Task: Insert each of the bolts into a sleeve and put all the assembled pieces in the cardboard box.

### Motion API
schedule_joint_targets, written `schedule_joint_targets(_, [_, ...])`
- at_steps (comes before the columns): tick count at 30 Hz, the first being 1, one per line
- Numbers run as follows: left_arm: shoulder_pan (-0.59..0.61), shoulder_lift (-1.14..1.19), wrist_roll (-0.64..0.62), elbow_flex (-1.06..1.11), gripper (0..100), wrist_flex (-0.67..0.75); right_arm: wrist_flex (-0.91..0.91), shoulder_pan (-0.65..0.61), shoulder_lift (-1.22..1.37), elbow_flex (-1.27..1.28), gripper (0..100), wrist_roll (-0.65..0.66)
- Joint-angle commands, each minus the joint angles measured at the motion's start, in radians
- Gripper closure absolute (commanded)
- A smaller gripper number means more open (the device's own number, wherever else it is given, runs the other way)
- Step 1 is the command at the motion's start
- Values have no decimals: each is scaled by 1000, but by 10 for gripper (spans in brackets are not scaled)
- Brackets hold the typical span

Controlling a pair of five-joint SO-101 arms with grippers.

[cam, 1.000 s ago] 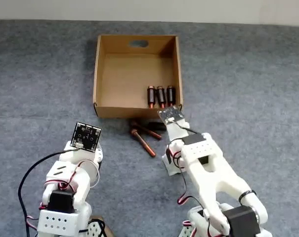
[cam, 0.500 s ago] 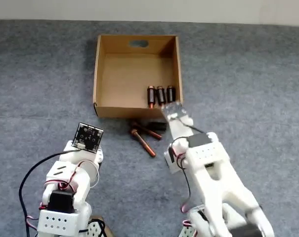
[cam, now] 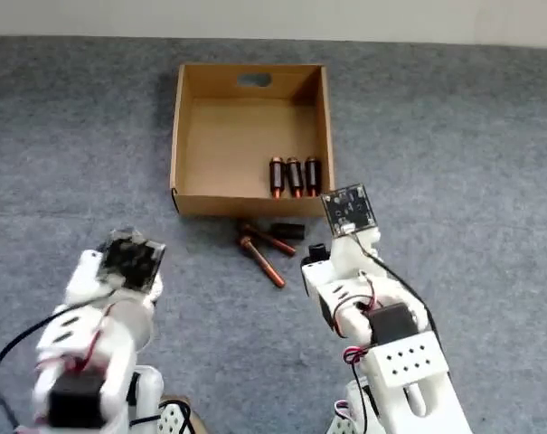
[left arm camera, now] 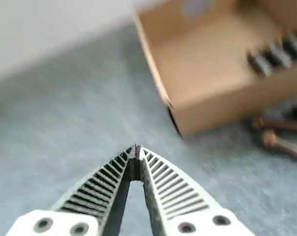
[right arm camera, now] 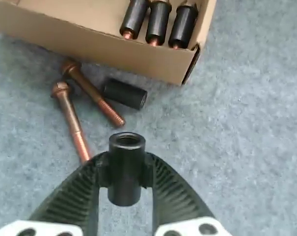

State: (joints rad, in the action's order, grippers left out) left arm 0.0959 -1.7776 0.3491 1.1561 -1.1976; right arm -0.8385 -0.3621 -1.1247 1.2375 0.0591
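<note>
- Since last look, right gripper (right arm camera: 123, 164) had risen; left gripper (left arm camera: 135, 150) swung aside.
- Right clamped a black sleeve (right arm camera: 124, 174), bore threaded, near two copper bolts (right arm camera: 72, 123).
- Left pinched closed, empty.

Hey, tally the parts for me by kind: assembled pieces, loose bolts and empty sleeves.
Assembled pieces, in the cardboard box: 3
Loose bolts, on the carpet: 2
Empty sleeves: 2, one on the carpet, one in the right gripper
Total: 7
</note>
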Motion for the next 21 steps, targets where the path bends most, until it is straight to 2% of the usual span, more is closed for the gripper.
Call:
schedule_joint_targets(1, [12, 143, 5, -237, 986, -46, 28, 10, -30, 1, 993, -11])
schedule_joint_targets(5, [-25, 516, -38, -387, 986, -58, 28, 15, -31, 2, 993, -58])
schedule_joint_targets(9, [-113, 908, -147, -512, 971, -64, 38, 91, -31, 2, 993, -110])
schedule_joint_targets(15, [-260, 1253, -477, -596, 774, -63, 91, 237, -31, 7, 993, -130])
schedule_joint_targets(18, [-320, 1359, -649, -599, 765, -60, 91, 249, -31, 7, 993, -141])
schedule_joint_targets(21, [-367, 1437, -764, -595, 765, -23, 91, 249, -31, 8, 993, -143])
